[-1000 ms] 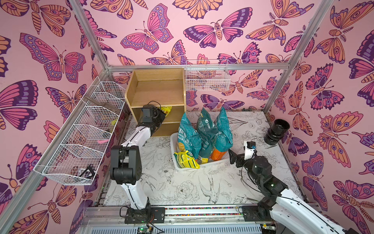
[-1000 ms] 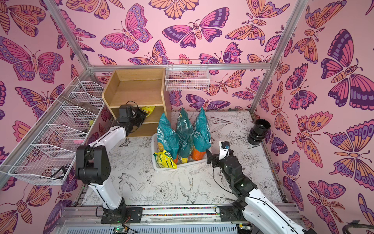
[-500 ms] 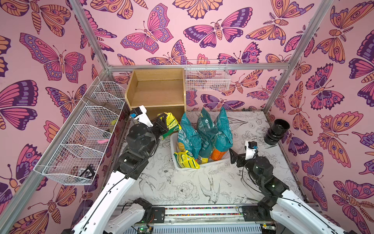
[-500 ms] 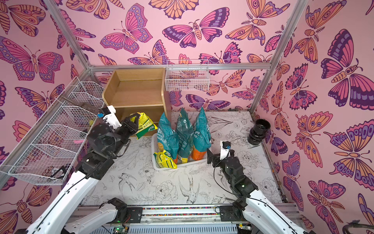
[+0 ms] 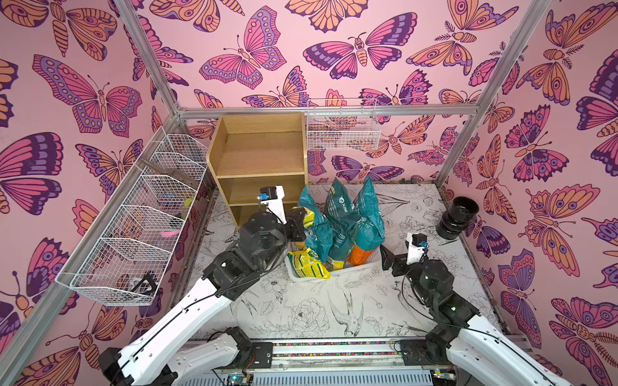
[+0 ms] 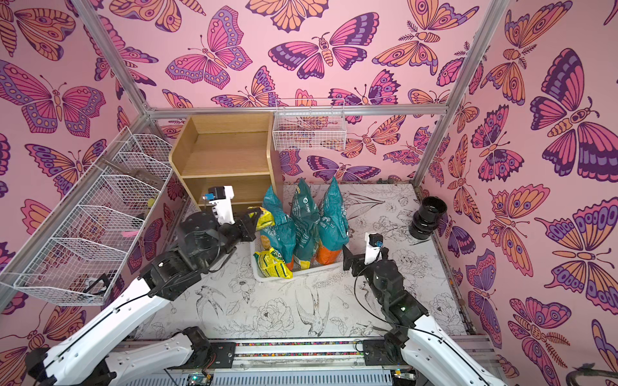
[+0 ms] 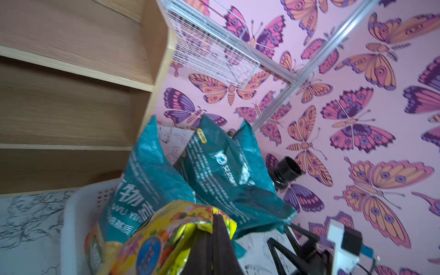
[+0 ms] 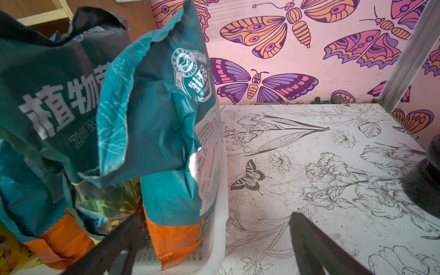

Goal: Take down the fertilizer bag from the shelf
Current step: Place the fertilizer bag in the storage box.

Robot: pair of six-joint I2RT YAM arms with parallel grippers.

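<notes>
The fertilizer bag [image 5: 309, 215] [image 6: 266, 217] is a small yellow printed pouch. My left gripper [image 5: 300, 224] [image 6: 251, 223] is shut on its top edge and holds it in the air, in front of the light-wood shelf [image 5: 261, 157] [image 6: 224, 157] and above the left end of the white basket [image 5: 351, 269]. In the left wrist view the pouch [image 7: 166, 233] hangs crumpled from the closed gripper [image 7: 214, 221], and the shelf [image 7: 71, 107] tiers beside it are bare. My right gripper [image 5: 384, 259] [image 8: 214, 215] stands open and holds nothing, low at the basket's right end.
The white basket [image 6: 301, 274] holds three tall teal bags [image 5: 341, 214] and another yellow pouch [image 5: 306, 265]. A black pot [image 5: 456, 217] stands by the right wall. White wire baskets hang on the left wall [image 5: 133, 234] and the back wall [image 5: 342, 130].
My left arm has drawn back out of the shelf with the yellow bag and carried it right, over the basket's left end. The right arm has not moved.
</notes>
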